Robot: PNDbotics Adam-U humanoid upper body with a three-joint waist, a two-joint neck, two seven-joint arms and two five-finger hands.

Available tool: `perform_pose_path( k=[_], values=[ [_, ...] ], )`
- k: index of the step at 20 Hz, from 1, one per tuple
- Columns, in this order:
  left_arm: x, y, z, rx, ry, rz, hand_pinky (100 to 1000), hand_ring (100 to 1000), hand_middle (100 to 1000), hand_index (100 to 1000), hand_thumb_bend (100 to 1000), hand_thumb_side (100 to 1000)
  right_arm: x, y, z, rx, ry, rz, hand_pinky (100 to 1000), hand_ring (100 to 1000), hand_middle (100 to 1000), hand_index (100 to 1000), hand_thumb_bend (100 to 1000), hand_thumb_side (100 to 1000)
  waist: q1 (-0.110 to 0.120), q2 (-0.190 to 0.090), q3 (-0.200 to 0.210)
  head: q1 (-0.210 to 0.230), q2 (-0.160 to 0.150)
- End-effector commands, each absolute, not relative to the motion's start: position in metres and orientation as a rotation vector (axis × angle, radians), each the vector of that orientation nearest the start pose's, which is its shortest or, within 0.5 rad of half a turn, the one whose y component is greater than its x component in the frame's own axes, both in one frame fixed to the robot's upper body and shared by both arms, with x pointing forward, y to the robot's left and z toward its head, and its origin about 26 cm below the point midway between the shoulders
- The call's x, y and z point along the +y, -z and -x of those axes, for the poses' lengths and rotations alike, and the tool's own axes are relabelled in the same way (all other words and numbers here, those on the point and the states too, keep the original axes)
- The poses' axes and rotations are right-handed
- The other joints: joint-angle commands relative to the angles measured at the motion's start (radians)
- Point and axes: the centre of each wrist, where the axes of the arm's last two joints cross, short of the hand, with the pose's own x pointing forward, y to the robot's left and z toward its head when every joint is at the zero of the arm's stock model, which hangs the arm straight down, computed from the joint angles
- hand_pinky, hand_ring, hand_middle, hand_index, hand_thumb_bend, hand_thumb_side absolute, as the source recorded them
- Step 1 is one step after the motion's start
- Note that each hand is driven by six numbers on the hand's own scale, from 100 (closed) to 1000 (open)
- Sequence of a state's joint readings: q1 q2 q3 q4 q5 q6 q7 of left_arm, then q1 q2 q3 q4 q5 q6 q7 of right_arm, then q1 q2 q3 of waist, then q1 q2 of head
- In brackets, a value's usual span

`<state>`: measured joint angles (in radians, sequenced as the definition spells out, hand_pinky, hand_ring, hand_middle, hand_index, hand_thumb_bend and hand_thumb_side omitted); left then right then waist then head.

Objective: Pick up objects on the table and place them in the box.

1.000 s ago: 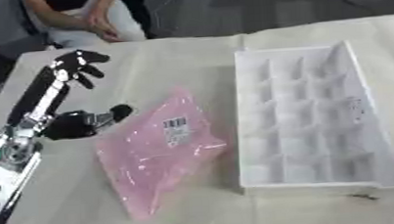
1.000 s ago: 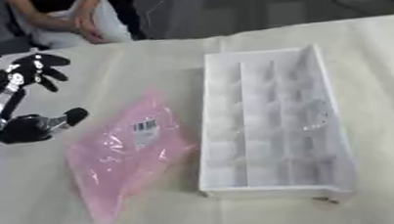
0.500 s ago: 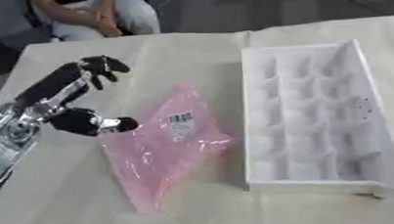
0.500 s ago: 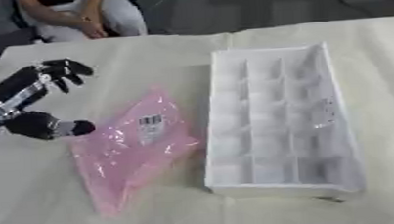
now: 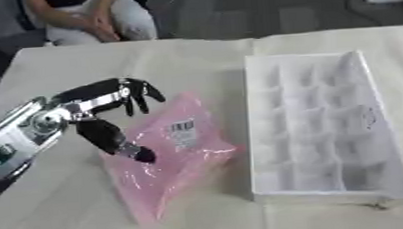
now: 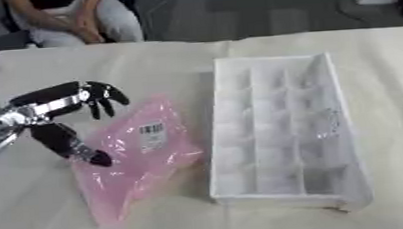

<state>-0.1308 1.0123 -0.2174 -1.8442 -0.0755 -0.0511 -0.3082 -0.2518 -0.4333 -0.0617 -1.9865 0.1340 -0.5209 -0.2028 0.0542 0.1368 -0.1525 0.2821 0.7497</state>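
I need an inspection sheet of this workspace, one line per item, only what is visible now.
Surface: table under a cream cloth.
Job's things: pink bag with a barcode label, flat beside the white box; its compartments look empty.
Clutter: nothing seen.
Hands: left hand over the bag's left side, fingers spread, thumb tip at the bag; contact unclear. Right hand not visible.
Cables: a cable on the floor beyond the table.
Surroundings: a seated person beyond the far edge.

left hand (image 5: 99, 110) reaching in from left, fingers (image 5: 142, 95) spread, thumb extended
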Motion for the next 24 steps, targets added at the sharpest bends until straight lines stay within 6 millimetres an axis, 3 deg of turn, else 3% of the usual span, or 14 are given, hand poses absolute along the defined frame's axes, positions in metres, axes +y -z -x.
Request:
perform_pose_path(
  k=[1,6,10,17,24],
  values=[
    [0.353,-0.185,-0.290,-1.468,1.372,-0.351,530,675,798,858,831,650,-0.297,-0.210,-0.293,3.339,0.517,-0.516,100,103,102,476,329,1000,-0.003,-0.015,-0.004,0.011,-0.010],
    [0.351,-0.186,-0.295,-1.430,1.416,-0.354,546,699,807,872,869,679,-0.298,-0.210,-0.293,3.338,0.503,-0.528,100,102,102,474,327,1000,-0.006,-0.014,-0.016,0.010,-0.012],
    [0.353,-0.183,-0.296,-1.370,1.523,-0.363,617,770,861,913,930,742,-0.299,-0.209,-0.293,3.336,0.497,-0.540,100,103,102,473,330,1000,-0.005,-0.010,-0.018,0.012,-0.007],
    [0.361,-0.178,-0.297,-1.309,1.639,-0.406,647,787,871,928,911,787,-0.300,-0.209,-0.293,3.331,0.495,-0.550,100,103,102,470,341,1000,-0.006,-0.002,-0.013,0.016,-0.001],
    [0.356,-0.187,-0.299,-1.338,1.784,-0.651,697,827,892,953,919,815,-0.301,-0.209,-0.293,3.328,0.496,-0.560,100,103,102,468,352,1000,-0.008,0.007,-0.007,0.009,0.000]
  ],
)
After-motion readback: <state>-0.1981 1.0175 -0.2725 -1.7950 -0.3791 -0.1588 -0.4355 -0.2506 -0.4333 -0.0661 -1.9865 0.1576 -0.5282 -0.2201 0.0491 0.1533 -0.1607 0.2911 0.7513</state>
